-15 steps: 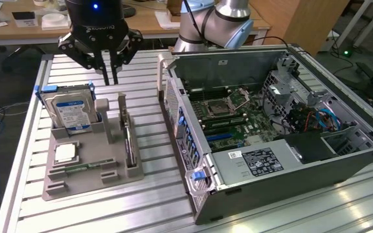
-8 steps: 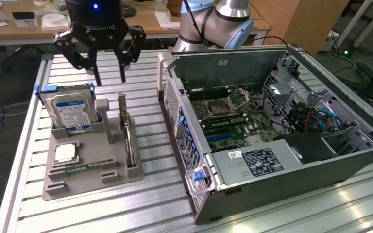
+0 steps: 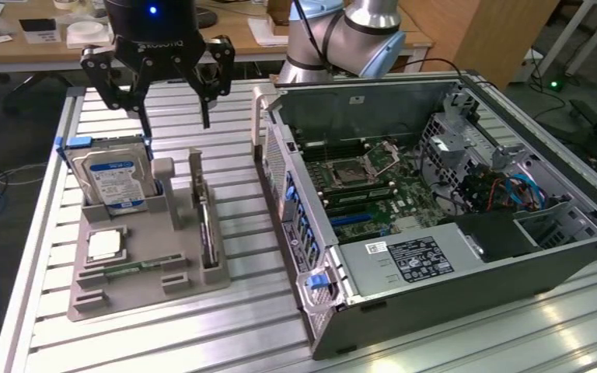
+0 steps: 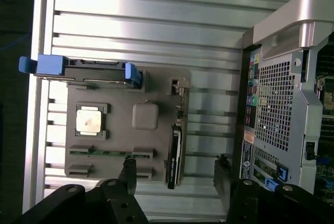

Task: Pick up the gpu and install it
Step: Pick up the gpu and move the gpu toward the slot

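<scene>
The gpu (image 3: 208,233) is a thin black card standing on edge in the slot of the grey holder (image 3: 169,233) nearest the computer case (image 3: 434,202). In the wrist view the gpu (image 4: 174,156) shows edge-on, between and just beyond my two fingers. My gripper (image 3: 176,116) hangs well above the holder's card side, open, with nothing between its fingers. In the wrist view my gripper (image 4: 175,174) spreads wide to either side of the card's line. The case lies open on its side, its motherboard (image 3: 371,186) exposed.
The grey holder (image 4: 145,98) also carries an upright silver hard drive (image 3: 115,179) with blue brackets (image 4: 81,70), a square silver CPU (image 3: 103,245) (image 4: 88,119) and a memory stick (image 4: 99,152). The case's rear panel (image 4: 271,104) stands close beside the holder. A slatted aluminium table (image 3: 246,311) bears everything.
</scene>
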Controlling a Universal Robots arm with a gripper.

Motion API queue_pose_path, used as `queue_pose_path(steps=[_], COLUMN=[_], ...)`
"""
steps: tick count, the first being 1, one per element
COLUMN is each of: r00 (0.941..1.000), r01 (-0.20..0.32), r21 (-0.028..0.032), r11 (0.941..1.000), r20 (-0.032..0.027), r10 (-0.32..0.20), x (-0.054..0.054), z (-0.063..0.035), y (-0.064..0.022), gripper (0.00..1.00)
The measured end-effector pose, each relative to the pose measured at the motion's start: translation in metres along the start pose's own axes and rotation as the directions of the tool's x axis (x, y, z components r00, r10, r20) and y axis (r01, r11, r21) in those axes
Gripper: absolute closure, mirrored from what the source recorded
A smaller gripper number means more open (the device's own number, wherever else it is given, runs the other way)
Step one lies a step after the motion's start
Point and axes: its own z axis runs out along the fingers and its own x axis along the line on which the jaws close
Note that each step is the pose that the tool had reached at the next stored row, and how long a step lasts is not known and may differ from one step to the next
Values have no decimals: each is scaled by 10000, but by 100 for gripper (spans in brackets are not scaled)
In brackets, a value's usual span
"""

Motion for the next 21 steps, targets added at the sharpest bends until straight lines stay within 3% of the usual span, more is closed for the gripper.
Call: queue_pose_path(steps=[5,21], r00=[9985,9984], r01=[-543,-565], r21=[19,20], r11=[9985,9984], r20=[24,25], r10=[543,565], x=[2,5], z=[36,209], y=[-4,-11], gripper=[29,29])
